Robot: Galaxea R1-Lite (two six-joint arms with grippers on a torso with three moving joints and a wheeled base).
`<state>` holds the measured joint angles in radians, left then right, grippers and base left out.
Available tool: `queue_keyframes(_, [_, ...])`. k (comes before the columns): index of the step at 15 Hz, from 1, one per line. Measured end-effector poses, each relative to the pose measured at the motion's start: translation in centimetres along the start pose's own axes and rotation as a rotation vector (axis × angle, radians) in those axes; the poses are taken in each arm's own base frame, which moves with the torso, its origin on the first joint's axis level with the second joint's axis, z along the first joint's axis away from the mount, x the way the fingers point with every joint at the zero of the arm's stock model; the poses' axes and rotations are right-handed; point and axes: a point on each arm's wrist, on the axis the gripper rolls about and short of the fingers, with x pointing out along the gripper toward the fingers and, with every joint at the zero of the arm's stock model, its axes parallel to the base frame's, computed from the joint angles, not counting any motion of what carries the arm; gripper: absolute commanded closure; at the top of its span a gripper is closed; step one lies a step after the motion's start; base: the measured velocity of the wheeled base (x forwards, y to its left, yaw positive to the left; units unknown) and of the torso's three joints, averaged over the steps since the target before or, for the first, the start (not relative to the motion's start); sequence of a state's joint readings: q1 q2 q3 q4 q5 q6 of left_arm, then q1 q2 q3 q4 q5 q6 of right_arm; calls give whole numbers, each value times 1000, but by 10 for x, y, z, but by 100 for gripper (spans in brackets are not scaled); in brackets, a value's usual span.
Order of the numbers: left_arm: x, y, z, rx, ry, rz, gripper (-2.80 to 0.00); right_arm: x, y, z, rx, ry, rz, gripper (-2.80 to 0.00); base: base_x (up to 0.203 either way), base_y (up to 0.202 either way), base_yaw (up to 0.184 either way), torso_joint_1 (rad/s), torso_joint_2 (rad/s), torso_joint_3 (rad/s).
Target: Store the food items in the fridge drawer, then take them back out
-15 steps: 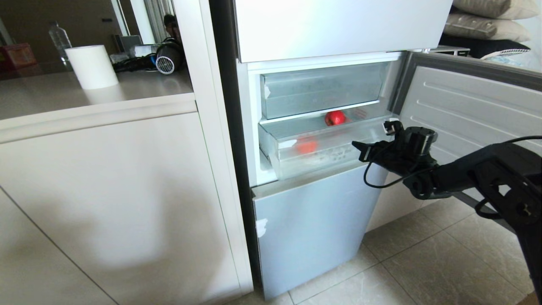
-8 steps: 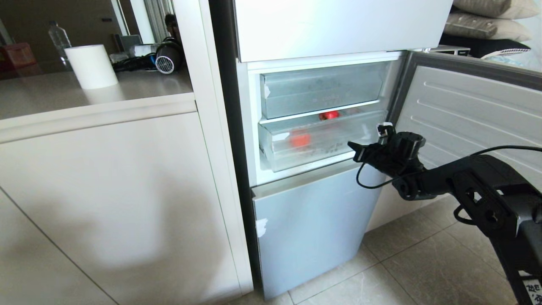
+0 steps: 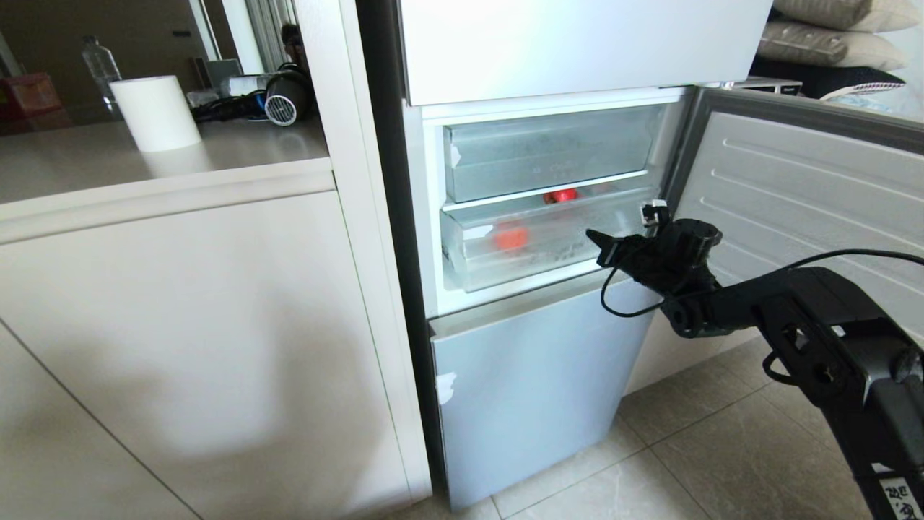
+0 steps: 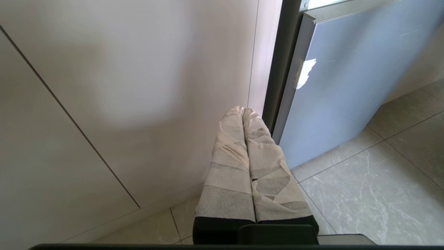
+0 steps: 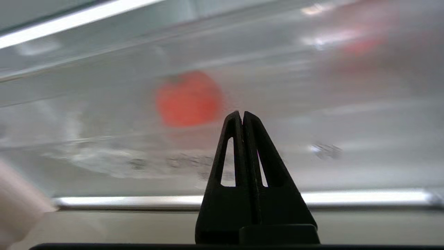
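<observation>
The fridge drawer (image 3: 548, 249) sits pushed in under the upper bin, with its frosted front (image 5: 329, 114) facing me. Two red fruits lie inside it. One shows through the gap above the drawer and the other as a red blur (image 5: 189, 99) behind the front. My right gripper (image 3: 593, 238) is shut and empty, its tips (image 5: 241, 113) right at the drawer's front, to the right of the red blur. My left gripper (image 4: 242, 109), its fingers wrapped in tape, is shut and parked low beside the cabinet.
A shorter clear bin (image 3: 548, 152) sits above the drawer. The fridge door (image 3: 801, 188) stands open on the right, just behind my right arm. The blue-grey lower door (image 3: 534, 375) is closed. A counter (image 3: 216, 155) on the left holds a white roll (image 3: 155, 112) and a hair dryer (image 3: 285, 97).
The drawer has slid from pulled out to pushed in, and my shut right gripper moved forward with its front. Now only the top of one fruit shows above the drawer.
</observation>
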<state>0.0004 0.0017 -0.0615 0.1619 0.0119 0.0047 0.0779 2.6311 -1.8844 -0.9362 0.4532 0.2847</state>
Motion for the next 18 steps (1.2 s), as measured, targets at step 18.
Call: queue_keyframes(18, [0,0,0,0,0,0,0,-44,15,5,34,99,159,0,0,0,0,0,0,0])
